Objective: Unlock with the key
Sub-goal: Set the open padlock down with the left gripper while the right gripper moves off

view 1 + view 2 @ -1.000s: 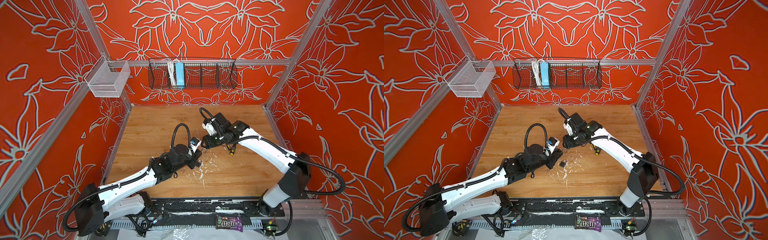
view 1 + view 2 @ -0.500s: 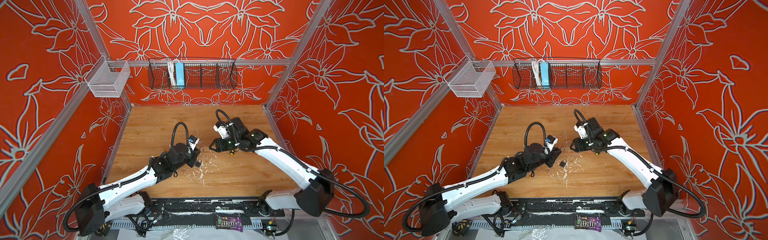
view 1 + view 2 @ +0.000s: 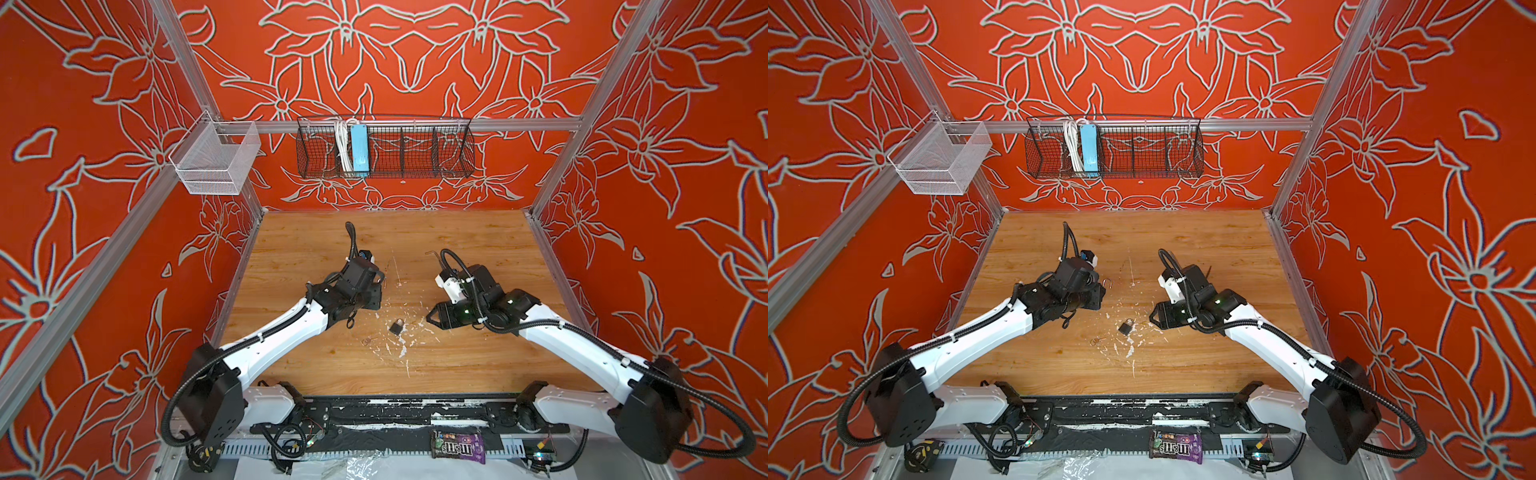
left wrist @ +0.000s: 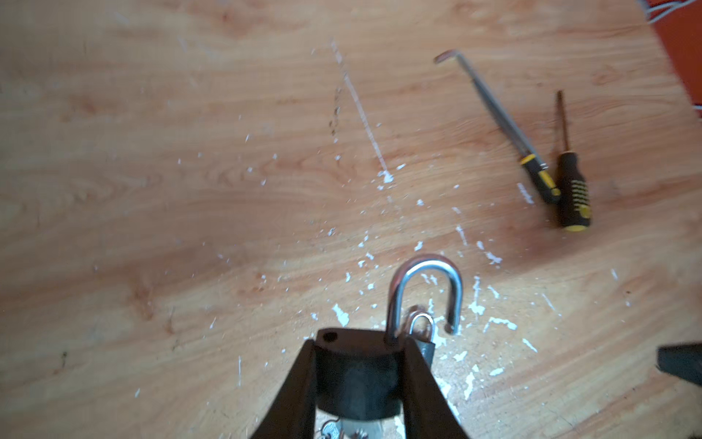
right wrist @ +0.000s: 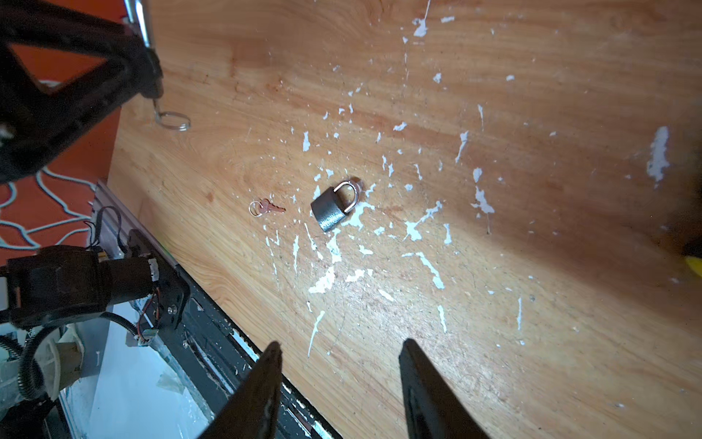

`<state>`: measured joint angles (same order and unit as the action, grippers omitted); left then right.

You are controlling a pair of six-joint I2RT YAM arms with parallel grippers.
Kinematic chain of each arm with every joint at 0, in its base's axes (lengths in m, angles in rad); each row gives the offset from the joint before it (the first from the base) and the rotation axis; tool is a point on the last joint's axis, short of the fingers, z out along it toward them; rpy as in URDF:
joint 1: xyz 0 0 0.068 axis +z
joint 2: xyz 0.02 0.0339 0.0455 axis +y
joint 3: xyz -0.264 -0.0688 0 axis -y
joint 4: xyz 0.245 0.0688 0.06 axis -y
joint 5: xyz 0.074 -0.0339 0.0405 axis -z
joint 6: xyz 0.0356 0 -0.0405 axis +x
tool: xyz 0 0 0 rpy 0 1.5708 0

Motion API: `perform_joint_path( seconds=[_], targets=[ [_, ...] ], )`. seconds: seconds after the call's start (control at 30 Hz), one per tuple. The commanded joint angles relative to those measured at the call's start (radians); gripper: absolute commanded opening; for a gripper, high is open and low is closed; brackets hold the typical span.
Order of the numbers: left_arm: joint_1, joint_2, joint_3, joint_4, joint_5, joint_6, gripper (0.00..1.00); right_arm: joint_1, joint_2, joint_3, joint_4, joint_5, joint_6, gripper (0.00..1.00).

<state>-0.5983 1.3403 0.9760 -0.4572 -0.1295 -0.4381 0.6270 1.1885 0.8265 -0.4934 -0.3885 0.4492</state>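
Padlock (image 4: 357, 376) gripped by its body between the left fingers (image 4: 300, 384), shackle sprung open at one end, over the counter (image 4: 152, 171).
A key ring (image 5: 173, 121) hangs below that grip. The right fingers (image 5: 262, 399) stand apart and empty, near a small padlock (image 5: 334, 207) lying flat among white flecks, a small key (image 5: 267, 208) just beside it. A hook tool (image 4: 497, 114) and screwdriver (image 4: 571, 190) lie side by side.
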Motion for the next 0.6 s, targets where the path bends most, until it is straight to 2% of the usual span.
perform_joint_path(
  seconds=[0.0, 0.3, 0.43, 0.57],
  targets=[
    [0.045, 0.080, 0.058, -0.111, 0.042, -0.094, 0.00, 0.029, -0.022, -0.044, 0.084, 0.044, 0.052, 0.52],
    [0.107, 0.319, 0.216, -0.223, 0.038, -0.138, 0.00, 0.089, -0.039, -0.195, 0.254, 0.082, 0.167, 0.52],
    [0.131, 0.387, 0.256, -0.229, 0.050, -0.147, 0.00, 0.092, -0.040, -0.227, 0.288, 0.077, 0.176, 0.52],
    [0.144, 0.471, 0.323, -0.285, 0.010, -0.148, 0.00, 0.092, -0.020, -0.225, 0.271, 0.084, 0.163, 0.52]
  ],
)
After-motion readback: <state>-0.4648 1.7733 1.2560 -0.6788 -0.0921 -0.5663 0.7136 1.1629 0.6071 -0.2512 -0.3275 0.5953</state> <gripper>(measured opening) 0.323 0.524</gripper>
